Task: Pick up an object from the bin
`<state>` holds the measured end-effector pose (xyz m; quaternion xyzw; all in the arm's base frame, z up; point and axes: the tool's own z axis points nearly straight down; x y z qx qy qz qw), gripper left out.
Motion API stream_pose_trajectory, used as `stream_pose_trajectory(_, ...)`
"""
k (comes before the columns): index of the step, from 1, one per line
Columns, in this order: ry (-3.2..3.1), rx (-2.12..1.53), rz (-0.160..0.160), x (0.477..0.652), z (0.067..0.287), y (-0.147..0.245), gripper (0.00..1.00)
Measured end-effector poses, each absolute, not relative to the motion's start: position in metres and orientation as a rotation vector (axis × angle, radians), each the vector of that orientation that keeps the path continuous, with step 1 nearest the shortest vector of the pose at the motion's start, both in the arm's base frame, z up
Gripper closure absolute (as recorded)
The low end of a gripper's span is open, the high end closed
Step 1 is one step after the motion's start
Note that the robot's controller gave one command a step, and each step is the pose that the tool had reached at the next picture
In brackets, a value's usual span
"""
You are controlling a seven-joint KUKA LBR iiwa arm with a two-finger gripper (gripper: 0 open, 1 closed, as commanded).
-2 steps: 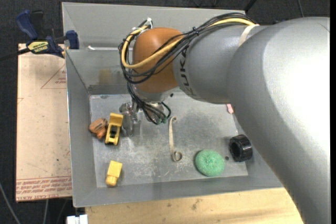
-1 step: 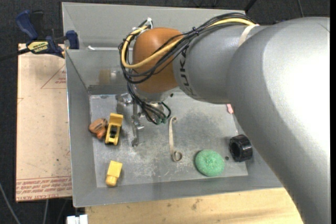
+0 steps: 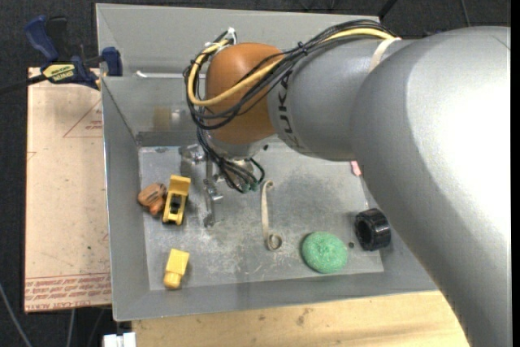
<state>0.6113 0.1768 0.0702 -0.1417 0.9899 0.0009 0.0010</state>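
Pincer (image 3: 208, 206) hangs at centre-left of the grey bin (image 3: 122, 144), just right of the nearest thing, a yellow toy truck (image 3: 175, 200) whose long axis runs up the frame; open or closed cannot be told from here.

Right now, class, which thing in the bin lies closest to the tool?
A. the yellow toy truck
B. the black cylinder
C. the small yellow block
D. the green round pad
A: the yellow toy truck lies right beside the tool, on its left in the camera view. The small yellow block sits farther toward the front, and the green round pad and black cylinder lie well off to the right.
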Motion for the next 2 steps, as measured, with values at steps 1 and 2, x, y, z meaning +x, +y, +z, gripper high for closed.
stream_pose_trajectory(1, 3.088, -0.559, -0.003, 0.584, 0.07, 0.204, 0.0)
stream_pose_trajectory(2, 3.076, -0.622, 0.003, 0.6, 0.071, 0.234, 1.0)
